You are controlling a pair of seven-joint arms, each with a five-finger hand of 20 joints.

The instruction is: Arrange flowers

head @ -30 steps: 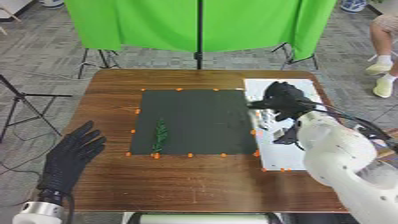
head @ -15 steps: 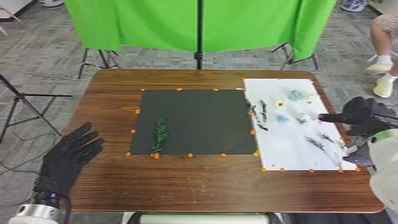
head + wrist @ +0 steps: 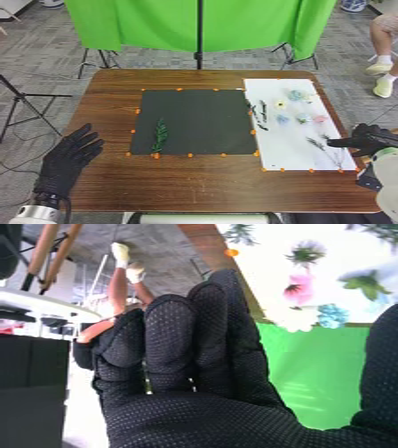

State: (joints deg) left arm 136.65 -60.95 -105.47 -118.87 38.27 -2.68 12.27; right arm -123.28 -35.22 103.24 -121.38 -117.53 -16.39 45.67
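Right hand (image 3: 366, 139): fingers extended, empty, beside white sheet (image 3: 277, 150). Flowers (image 3: 296, 95): ahead-left of it, spread, presumably for single picking. Leafy sprig (image 3: 160, 136): well left of it, lengthwise on dark mat (image 3: 202, 120), probably as the arrangement's backing.

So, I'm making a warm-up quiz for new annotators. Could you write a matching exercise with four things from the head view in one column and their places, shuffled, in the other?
1. Green leafy sprig
2. Pink flower
3. Left hand
4. Green cloth

A. On the white sheet
B. Hanging beyond the far edge of the table
C. On the dark mat
D. At the table's left edge

Right pairs: 1-C, 2-A, 3-D, 4-B
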